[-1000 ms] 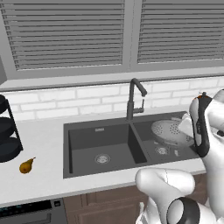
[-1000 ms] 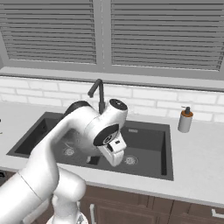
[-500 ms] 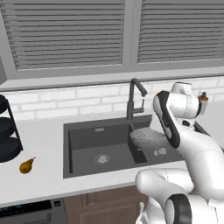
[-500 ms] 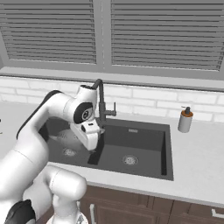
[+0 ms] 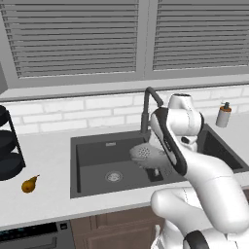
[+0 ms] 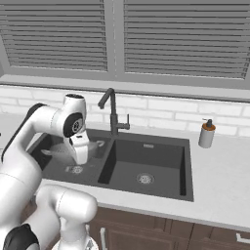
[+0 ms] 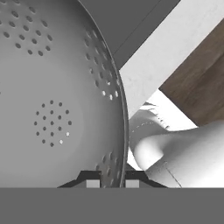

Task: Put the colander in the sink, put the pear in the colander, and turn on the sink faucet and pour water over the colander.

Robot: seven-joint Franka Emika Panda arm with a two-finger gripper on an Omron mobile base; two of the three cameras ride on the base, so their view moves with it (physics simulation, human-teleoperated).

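Observation:
The pale perforated colander (image 5: pixel 142 152) hangs tilted over the left basin of the dark double sink (image 5: pixel 92 158). My gripper (image 5: pixel 155 168) is shut on its rim. In the hand view the two dark fingertips pinch the rim of the colander (image 7: pixel 57 113) at the bottom, gripper (image 7: pixel 111 181). From the right base view the colander (image 6: pixel 59 149) shows partly behind my hand, gripper (image 6: pixel 80 158), over the sink (image 6: pixel 161 161). The golden-brown pear (image 5: pixel 29 184) lies on the counter left of the sink. The tall dark sink faucet (image 5: pixel 147 104) (image 6: pixel 113 115) stands behind the divider, just beyond my hand.
A black tiered rack (image 5: pixel 7 146) stands at the far left of the counter behind the pear. A soap dispenser (image 5: pixel 223 115) (image 6: pixel 207 134) sits to the right of the sink by the tiled wall. Louvred window blinds run above the counter.
The arm has swung left with the colander, carrying it from the right basin across the divider to over the left basin. The pear has stayed put.

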